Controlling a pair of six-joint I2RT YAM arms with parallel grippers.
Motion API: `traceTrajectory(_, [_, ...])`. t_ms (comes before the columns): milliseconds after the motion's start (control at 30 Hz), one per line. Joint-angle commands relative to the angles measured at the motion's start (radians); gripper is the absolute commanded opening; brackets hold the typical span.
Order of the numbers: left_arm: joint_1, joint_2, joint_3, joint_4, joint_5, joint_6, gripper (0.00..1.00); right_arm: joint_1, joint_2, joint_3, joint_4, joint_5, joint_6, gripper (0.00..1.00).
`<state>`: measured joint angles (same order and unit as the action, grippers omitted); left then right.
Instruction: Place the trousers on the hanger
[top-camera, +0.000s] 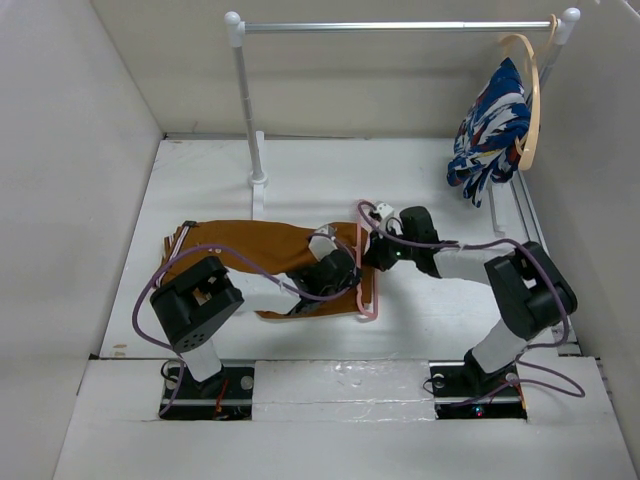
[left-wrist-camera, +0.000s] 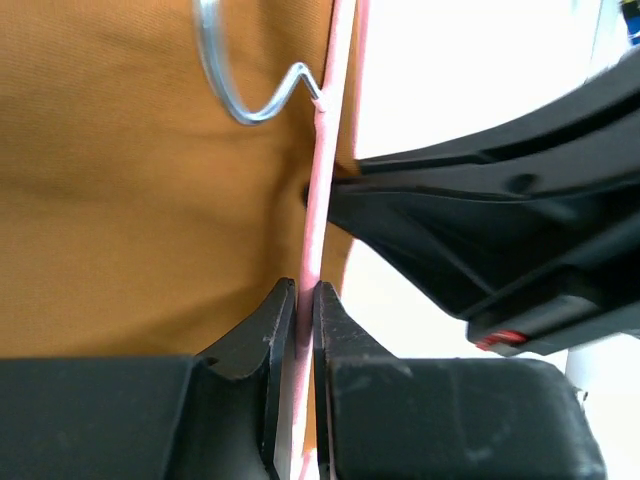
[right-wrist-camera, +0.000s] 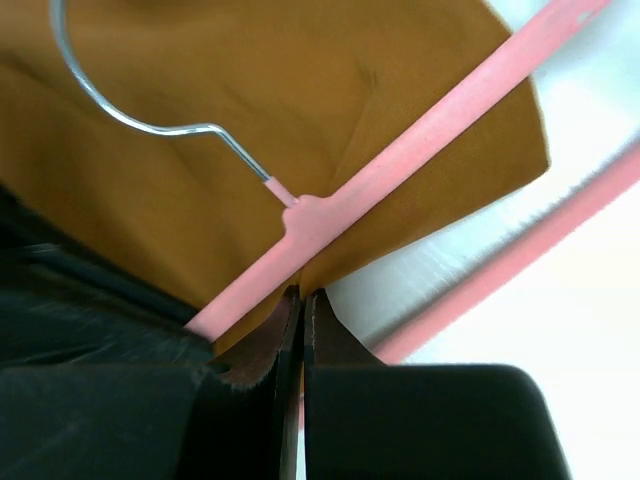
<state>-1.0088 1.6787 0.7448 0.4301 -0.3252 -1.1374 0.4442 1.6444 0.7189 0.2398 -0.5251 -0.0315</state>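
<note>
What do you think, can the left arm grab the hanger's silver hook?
Probably, but not yet: the hook lies bare on the trousers ahead, while the left fingers are shut on the hanger and must let go first.

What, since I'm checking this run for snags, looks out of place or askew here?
Nothing looks spilled or damaged. The trousers lie rumpled across the table, one end under a bar of the pink hanger, which lies flat rather than hanging. The left gripper is shut on that bar.
</note>
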Motion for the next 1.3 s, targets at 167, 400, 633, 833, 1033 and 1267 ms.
traceTrajectory(167, [0.047,-0.025,0.007,-0.162,-0.083,0.106,0.00,-0.156,-0.245,0.004,-0.111,-0.087,-0.001,0.00])
traceTrajectory(400, [0.047,-0.054,0.016,-0.263,-0.133,0.160,0.00,-0.331,-0.297,0.051,-0.285,-0.113,-0.096,0.00])
traceTrajectory(633, [0.116,-0.103,-0.001,-0.344,-0.164,0.192,0.00,-0.478,-0.351,0.033,-0.358,-0.138,-0.168,0.00])
traceTrajectory(833, [0.116,-0.184,-0.053,-0.335,-0.134,0.278,0.00,-0.570,-0.351,0.014,-0.347,-0.161,-0.177,0.00])
traceTrajectory(1033, [0.079,-0.226,-0.038,-0.373,-0.098,0.442,0.00,-0.570,-0.216,0.088,-0.300,-0.179,-0.185,0.00])
traceTrajectory(1267, [0.061,-0.214,-0.018,-0.381,-0.049,0.548,0.00,-0.471,-0.139,0.166,-0.371,-0.132,-0.219,0.54])
